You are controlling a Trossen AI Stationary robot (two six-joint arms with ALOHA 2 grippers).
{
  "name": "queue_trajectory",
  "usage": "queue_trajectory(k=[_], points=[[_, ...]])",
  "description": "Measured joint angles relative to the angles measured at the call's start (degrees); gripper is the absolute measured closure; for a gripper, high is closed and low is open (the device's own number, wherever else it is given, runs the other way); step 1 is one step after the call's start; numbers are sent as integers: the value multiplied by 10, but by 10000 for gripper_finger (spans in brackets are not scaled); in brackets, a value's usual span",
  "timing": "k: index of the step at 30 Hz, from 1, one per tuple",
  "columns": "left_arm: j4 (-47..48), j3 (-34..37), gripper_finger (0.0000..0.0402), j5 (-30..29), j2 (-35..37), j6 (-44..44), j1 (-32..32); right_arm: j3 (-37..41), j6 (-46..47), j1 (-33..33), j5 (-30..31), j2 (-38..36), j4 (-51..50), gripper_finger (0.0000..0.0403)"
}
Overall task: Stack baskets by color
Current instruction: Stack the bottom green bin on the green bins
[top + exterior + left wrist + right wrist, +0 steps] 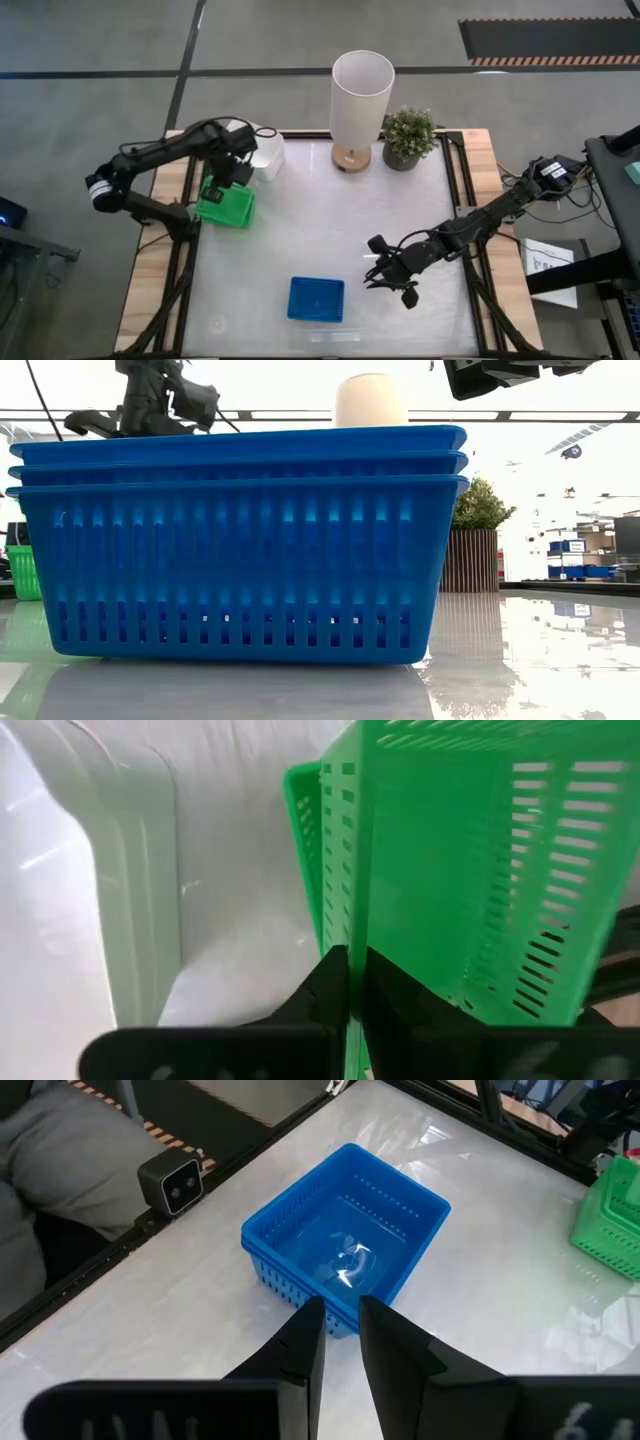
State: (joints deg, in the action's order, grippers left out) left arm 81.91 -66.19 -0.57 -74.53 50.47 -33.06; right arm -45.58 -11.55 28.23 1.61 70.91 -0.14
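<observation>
Here the left gripper point(348, 982) pinches a slotted green plastic basket's point(480, 870) thin wall.

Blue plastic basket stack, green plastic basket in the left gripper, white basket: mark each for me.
Blue plastic basket stack point(316, 299): high view, centre of the mesh bottom.
Green plastic basket point(470, 870): left wrist view, its slotted side wall; left gripper point(349, 982) shut on its rim.
White plastic basket point(268, 156): high view, its side.

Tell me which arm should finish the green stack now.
Left. Its pincer is shut on a green basket's wall, above the green stack at the table's left side. The right pincer holds nothing and hangs beside the blue stack, far from the green ones.
</observation>
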Motion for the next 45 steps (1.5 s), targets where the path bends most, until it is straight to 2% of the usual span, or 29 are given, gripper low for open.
queue_trajectory(k=[8, 12, 28, 39, 45], points=[[0, 0, 402, -1, -32, -6, 0, 0, 11, 0, 0, 0, 0, 346], [-16, 0, 398, -6, -44, -37, 0, 0, 11, 0, 0, 0, 0, 346], [-50, 0, 310, -15, -50, -60, 0, 0, 11, 0, 0, 0, 0, 346], [-45, 0, 306, -4, -48, -111, 6, 0, 10, 0, 0, 0, -1, 346], [-53, 15, 306, -2, -48, -112, 9, 0, 0, 0, 0, 0, -1, 346]])
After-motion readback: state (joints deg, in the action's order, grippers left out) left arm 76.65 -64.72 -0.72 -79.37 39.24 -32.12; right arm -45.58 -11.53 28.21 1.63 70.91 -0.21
